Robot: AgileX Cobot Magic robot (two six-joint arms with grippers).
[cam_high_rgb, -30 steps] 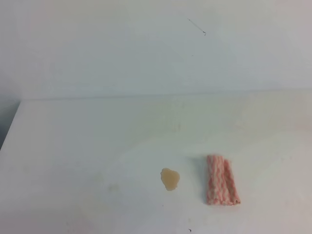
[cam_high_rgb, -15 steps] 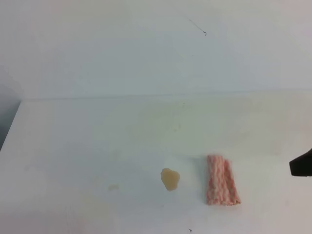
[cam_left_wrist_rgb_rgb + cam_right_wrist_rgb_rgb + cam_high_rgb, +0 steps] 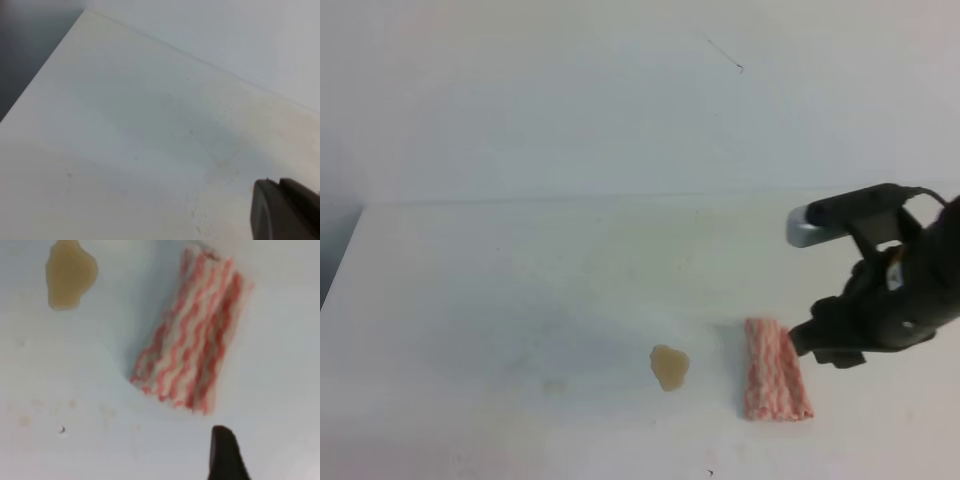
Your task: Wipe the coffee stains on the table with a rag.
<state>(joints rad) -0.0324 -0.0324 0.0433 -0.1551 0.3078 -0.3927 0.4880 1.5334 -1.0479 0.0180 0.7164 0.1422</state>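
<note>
The coffee stains are one small glossy tan puddle [image 3: 669, 367] on the white table [image 3: 500, 300]; the puddle [image 3: 70, 274] sits top left in the right wrist view. Just right of the puddle lies the folded pink-and-white rag [image 3: 776, 382], and the rag [image 3: 192, 357] fills the middle of the right wrist view. My right gripper [image 3: 817, 345] hovers at the rag's upper right edge, open and empty. Only one dark fingertip [image 3: 223, 450] shows below the rag. A dark part of my left gripper [image 3: 285, 210] shows over bare table [image 3: 125, 150].
The table's left edge [image 3: 342, 262] drops off to a dark floor. A pale wall [image 3: 620, 100] rises behind the far edge. Faint yellowish smudges [image 3: 552, 385] mark the tabletop left of the puddle.
My right arm has come in from the right edge and now hangs beside the rag. The rag and the puddle have not moved.
</note>
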